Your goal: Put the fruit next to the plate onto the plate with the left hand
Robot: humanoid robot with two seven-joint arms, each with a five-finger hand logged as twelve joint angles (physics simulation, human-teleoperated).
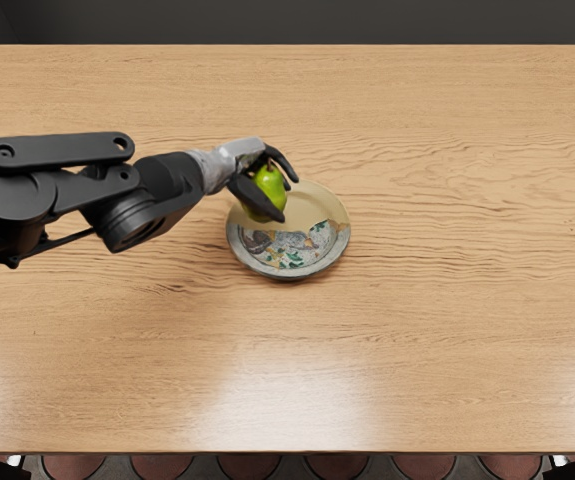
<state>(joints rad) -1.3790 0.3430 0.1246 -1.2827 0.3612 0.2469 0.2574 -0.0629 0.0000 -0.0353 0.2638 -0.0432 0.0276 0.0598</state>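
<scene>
A round patterned plate (312, 243) lies near the middle of the wooden table. My left arm reaches in from the picture's left edge, and its hand (263, 182) is shut on a small green fruit (270, 186). The black fingers curl around the fruit from above and below. Hand and fruit hover over the plate's upper left rim. Whether the fruit touches the plate is hidden by the fingers. The right arm is out of view.
The wooden table (447, 330) stretches wide around the plate. A dark strip runs behind its far edge. The left arm's bulky black links (57, 190) lie over the table's left part.
</scene>
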